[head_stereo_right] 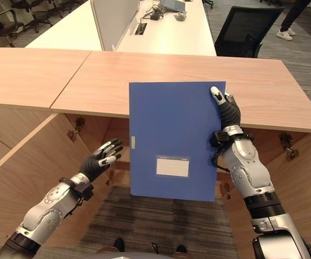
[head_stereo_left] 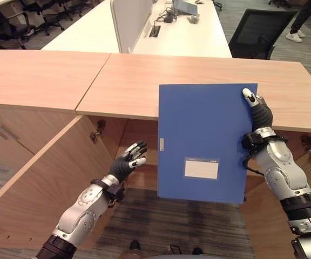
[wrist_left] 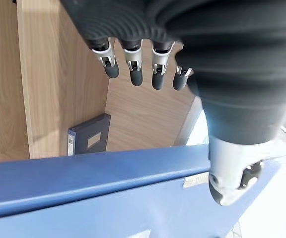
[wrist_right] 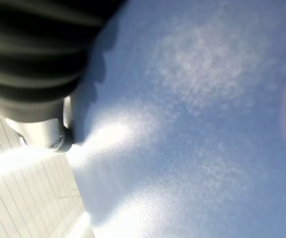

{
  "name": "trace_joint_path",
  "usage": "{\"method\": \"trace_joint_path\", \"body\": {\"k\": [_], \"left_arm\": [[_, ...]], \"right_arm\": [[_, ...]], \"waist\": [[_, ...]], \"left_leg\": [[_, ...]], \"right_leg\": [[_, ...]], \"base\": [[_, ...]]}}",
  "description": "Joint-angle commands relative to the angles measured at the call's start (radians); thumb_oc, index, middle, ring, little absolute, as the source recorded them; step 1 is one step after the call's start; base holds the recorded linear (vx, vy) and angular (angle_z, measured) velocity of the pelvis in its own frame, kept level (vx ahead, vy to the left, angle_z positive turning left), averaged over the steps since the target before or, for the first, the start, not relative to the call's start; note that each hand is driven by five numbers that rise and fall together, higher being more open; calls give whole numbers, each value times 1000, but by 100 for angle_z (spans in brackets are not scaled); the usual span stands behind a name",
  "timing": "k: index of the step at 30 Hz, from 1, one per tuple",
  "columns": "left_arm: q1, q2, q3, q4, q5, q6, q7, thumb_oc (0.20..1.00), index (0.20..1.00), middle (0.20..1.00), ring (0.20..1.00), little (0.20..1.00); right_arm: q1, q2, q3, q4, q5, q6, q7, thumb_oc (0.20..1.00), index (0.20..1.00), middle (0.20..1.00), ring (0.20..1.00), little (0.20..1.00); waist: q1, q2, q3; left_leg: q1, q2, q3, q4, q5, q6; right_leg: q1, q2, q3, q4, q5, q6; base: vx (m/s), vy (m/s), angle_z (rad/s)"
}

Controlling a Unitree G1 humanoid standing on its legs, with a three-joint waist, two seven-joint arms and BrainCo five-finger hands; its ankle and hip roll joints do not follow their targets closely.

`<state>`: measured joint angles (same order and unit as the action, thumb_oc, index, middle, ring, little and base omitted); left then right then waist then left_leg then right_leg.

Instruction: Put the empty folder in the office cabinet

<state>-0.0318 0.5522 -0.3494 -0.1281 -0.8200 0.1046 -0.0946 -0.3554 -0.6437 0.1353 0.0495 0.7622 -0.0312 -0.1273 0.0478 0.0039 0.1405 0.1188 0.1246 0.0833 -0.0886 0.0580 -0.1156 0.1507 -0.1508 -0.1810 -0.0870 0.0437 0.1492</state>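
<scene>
Low at left, before the open cabinet [head_stereo_left: 42, 178]: left hand [head_stereo_left: 127, 162] free, fingers spread and relaxed, just beside the blue folder [head_stereo_left: 207, 140]. Centre: folder held upright in the air, label facing the camera, in front of the cabinet top. Right edge: right hand [head_stereo_left: 257, 110] gripping folder, thumb on front; fingers behind, probably curled. Inside cabinet: second folder [wrist_left: 89, 140] standing.

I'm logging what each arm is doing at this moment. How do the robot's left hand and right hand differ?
The right hand is raised beside the cabinet top, gripping the right edge of the upright blue folder; the left hand hangs lower, in front of the open cabinet, apart from the folder and holding nothing. The left hand's fingers are straight and spread; the right hand's thumb lies along the folder's edge. Both have dark ribbed covers.
</scene>
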Motion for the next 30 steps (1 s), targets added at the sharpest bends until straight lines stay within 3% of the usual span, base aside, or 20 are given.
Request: {"method": "trace_joint_path", "body": {"k": [1, 22, 30], "left_arm": [[-65, 0, -23, -35, -23, -56, 6, 1000, 1000, 1000, 1000, 1000], [-177, -79, -120, 27, -7, -53, 17, 1000, 1000, 1000, 1000, 1000], [-174, -59, -140, 26, -2, -42, -6, 1000, 1000, 1000, 1000, 1000]], "right_arm": [[-69, 20, -6, -61, 3, -38, 12, 200, 200, 200, 200, 200], [-90, 153, 115, -105, 2, -27, 42, 200, 200, 200, 200, 200], [-91, 154, 152, -98, -23, -6, 67, 200, 200, 200, 200, 200]], "waist": [[11, -39, -45], [9, -35, -42], [11, -32, -42]], "left_leg": [[-4, -24, -15, 21, -67, 4], [-3, -26, -13, 20, -68, 7], [-5, -27, -13, 21, -68, 9]], "right_leg": [[-74, -51, -28, 131, -49, 74], [-77, -55, -26, 131, -48, 73], [-79, -58, -27, 132, -47, 75]], "base": [[0, 0, 0], [0, 0, 0], [0, 0, 0]]}}
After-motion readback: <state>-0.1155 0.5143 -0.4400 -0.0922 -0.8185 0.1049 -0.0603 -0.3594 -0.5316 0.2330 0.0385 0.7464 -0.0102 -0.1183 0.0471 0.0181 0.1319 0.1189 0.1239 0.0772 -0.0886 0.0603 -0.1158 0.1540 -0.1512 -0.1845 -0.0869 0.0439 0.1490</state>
